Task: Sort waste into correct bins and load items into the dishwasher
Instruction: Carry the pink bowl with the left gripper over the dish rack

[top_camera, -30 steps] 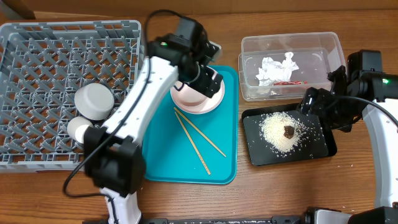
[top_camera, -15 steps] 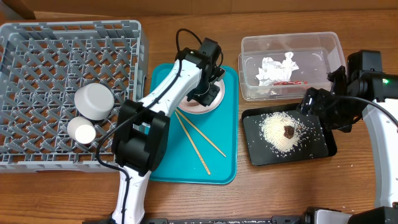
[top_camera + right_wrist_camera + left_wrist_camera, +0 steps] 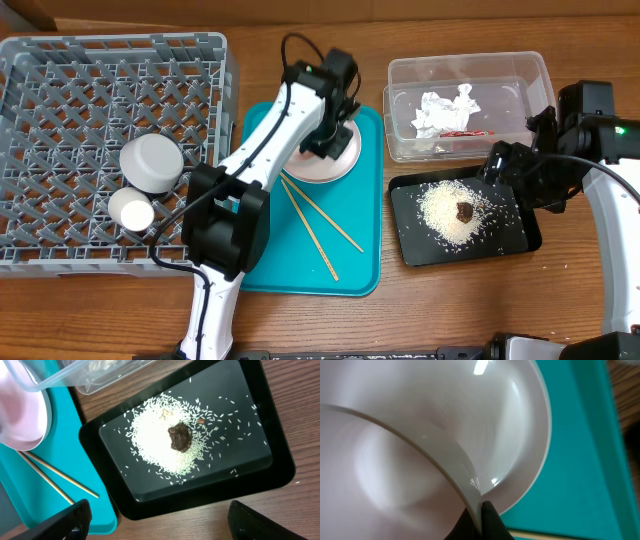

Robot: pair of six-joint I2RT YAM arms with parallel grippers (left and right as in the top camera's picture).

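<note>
Overhead view, starting from the robot's side of the bench (image 3: pixel 430 300): the two chopsticks (image 3: pixel 322 226) lie in a narrow V on the teal serving tray (image 3: pixel 355 272), not yet loaded. To their left, in the grey dish rack (image 3: pixel 100 100), a small white cup (image 3: pixel 131 209) and, just beyond it, an upturned bowl (image 3: pixel 152 162) already sit on the lattice floor. To the right, the black tray (image 3: pixel 505 235) holds the rice grains (image 3: pixel 440 212) with the brown lump (image 3: pixel 465 211) on top, so the food waste looks sorted. The right wrist view shows the right jaws spread wide apart and empty over that tray's near edge. Further out, at the serving tray's far end, the white plate (image 3: pixel 335 168) sits under the second, pinkish bowl (image 3: pixel 395 460), and the left arm (image 3: pixel 290 110) reaches down to it. In the left wrist view the left jaws are closed on that bowl's rim, with the plate just behind. Whether the bowl rests on the plate or is slightly lifted I cannot tell. Farthest out, the clear tub (image 3: pixel 530 80) contains the crumpled napkin (image 3: pixel 445 108) and the red-and-white wrapper (image 3: pixel 462 131). As I judge it, the waste sorting is finished and the loading is about halfway. The gripped bowl, the plate and the chopsticks have yet to go into the rack.
</note>
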